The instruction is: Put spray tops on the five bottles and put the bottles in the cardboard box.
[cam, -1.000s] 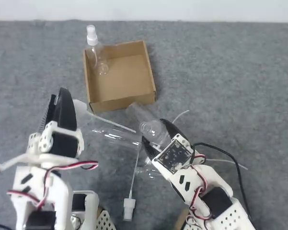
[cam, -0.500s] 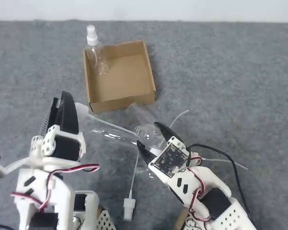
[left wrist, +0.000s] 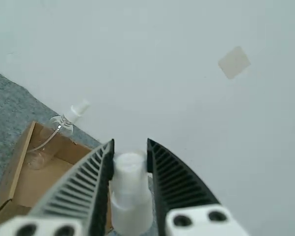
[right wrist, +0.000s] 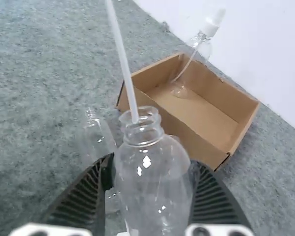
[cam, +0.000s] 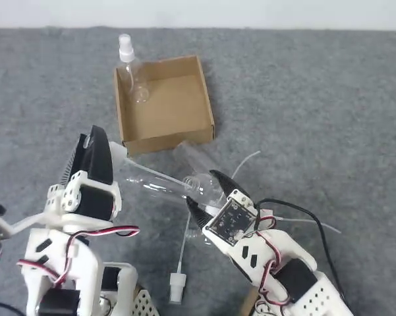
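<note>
Just before the box, my right gripper clamps a bottle, neck aimed at the top pinched in my left gripper, tube reaching the mouth. Grey carpet, white wall.

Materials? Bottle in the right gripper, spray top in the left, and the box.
The bottle looks like clear glossy plastic: it is see-through with bright glints, though glass can't be ruled out. The spray top looks like white opaque plastic with a smooth surface. The cardboard box is brown matte cardboard with thin plain walls.
</note>
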Robot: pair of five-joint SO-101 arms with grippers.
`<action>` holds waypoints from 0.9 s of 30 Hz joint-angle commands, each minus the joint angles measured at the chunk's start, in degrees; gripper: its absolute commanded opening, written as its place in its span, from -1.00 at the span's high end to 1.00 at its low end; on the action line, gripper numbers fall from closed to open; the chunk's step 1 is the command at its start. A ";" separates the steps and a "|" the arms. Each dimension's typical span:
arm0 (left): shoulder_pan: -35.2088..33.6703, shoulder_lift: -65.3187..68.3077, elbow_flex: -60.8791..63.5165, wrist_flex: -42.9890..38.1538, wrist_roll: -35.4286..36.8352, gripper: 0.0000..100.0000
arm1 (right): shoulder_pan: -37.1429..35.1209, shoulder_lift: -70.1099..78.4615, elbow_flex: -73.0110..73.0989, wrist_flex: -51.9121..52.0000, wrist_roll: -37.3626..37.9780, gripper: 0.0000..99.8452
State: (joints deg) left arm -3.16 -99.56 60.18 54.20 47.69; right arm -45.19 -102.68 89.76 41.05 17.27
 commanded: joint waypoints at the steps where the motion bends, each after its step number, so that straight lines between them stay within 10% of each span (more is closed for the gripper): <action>1: 0.97 -0.44 -0.22 -1.32 -2.02 0.98 | -1.27 -1.19 -0.70 -1.10 -0.18 0.85; 27: -3.69 -0.53 0.31 -2.55 -6.33 0.98 | -1.01 -1.19 -0.70 -0.92 -0.18 0.85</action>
State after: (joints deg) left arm -6.42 -99.56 60.70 53.76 41.63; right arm -45.54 -102.68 89.76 41.05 17.27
